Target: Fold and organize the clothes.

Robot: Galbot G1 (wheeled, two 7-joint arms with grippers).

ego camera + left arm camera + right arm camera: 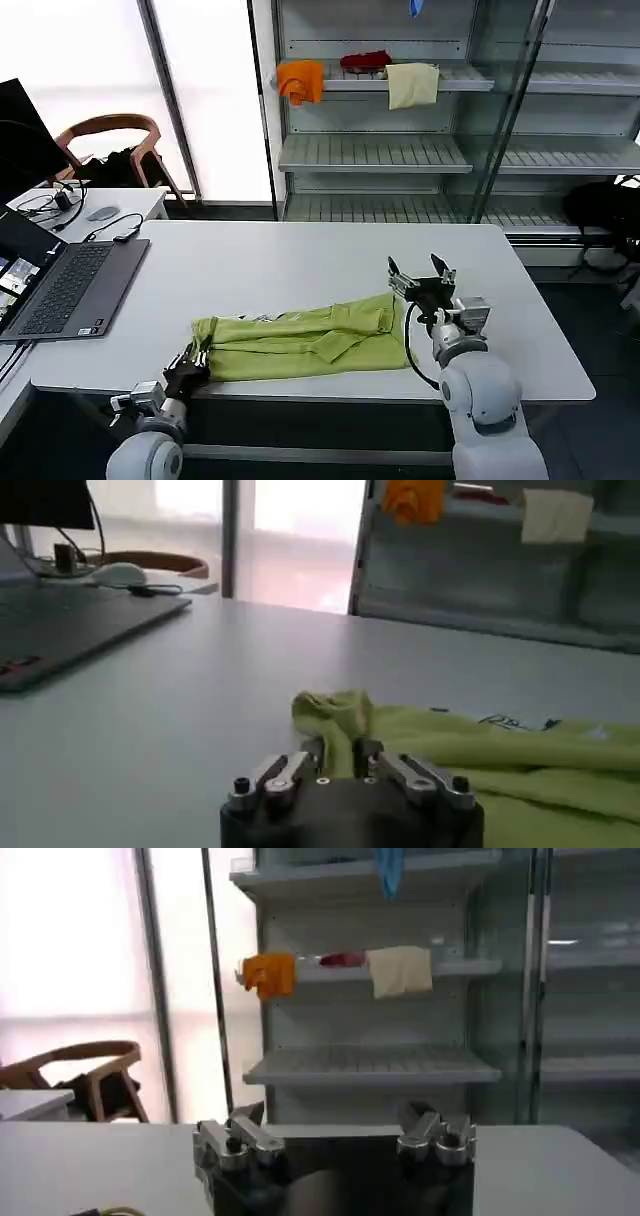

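Left gripper [190,362] is pinched on the T-shirt [300,342] corner by the near table [300,265] edge. The shirt's long axis runs from those jaws toward the right gripper [420,277], which is spread wide, empty, just beyond the far end. Bare tabletop lies behind the shirt; laptop [70,290] well clear.

Table: a white table [300,265] fills the middle, with a smaller white side table [130,200] at its far left corner.
Laptop: a dark grey laptop [70,285] lies open at the left edge.
Chair: a brown wooden chair [110,135] stands behind the side table.
Windows: tall bright panes [205,90] with dark frames, daylight pouring in.
Shelves: a grey metal rack [375,150] stands behind the table; orange [300,80], red [365,60] and cream [412,85] cloths hang on its upper shelf.
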